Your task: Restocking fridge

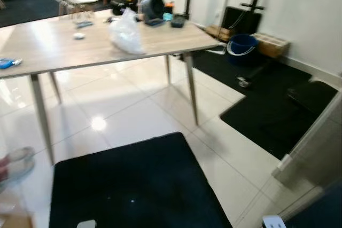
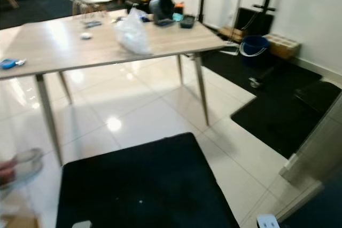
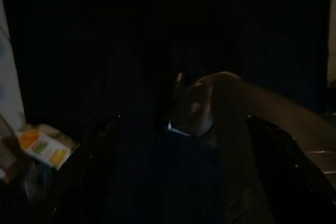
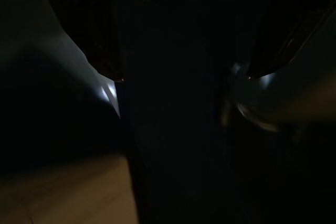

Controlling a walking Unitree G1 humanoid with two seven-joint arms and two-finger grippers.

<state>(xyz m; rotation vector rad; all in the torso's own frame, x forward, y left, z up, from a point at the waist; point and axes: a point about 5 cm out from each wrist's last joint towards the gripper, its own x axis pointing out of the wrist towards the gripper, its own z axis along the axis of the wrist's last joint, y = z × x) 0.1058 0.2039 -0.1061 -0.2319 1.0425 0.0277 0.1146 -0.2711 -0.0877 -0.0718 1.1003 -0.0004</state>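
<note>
Dim floor lies behind the right pincer (image 4: 176,77), fingers apart, gripping nothing.

We count one desk (image 1: 48,52) carrying one white plastic bag (image 1: 126,31), one dark pot (image 1: 153,6) and one small blue item (image 1: 6,63). On the floor we count two black mats (image 1: 133,185) (image 1: 272,116) and one blue bucket (image 1: 241,45).
</note>
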